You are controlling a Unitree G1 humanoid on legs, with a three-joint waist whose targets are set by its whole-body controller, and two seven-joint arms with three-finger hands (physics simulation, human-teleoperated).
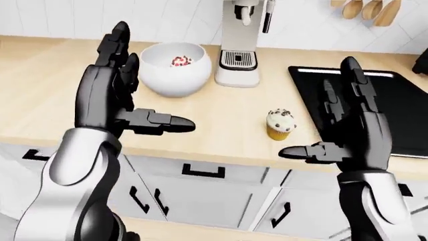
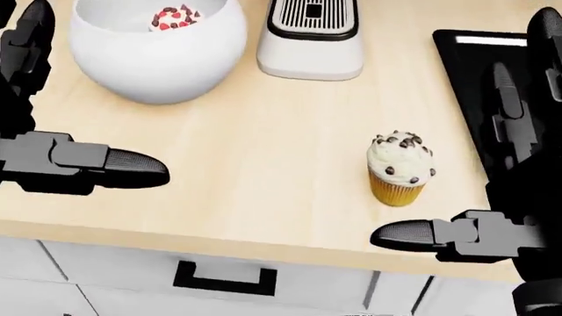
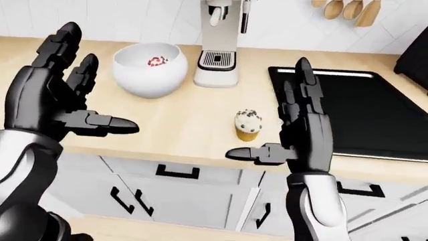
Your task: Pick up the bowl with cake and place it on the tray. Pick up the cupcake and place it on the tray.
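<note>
Left-eye view: bowl with cake sits at eleven o'clock of the cupcake on the desk; left hand and right hand spread, empty; the bowl looks smooth, likely slippery, so cradle its sides

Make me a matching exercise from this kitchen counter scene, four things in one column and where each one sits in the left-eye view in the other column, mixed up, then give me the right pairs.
Things:
1. bowl with cake
2. cupcake
3. tray
4. coffee machine

Places in the left-eye view:
A. top centre, standing at the wall
B. far right, flat and black on the counter
C. left of the coffee machine, just right of the raised left hand
D. between the bowl and the tray, near the counter's lower edge, left of the right hand

Pairs: 1-C, 2-D, 3-B, 4-A
</note>
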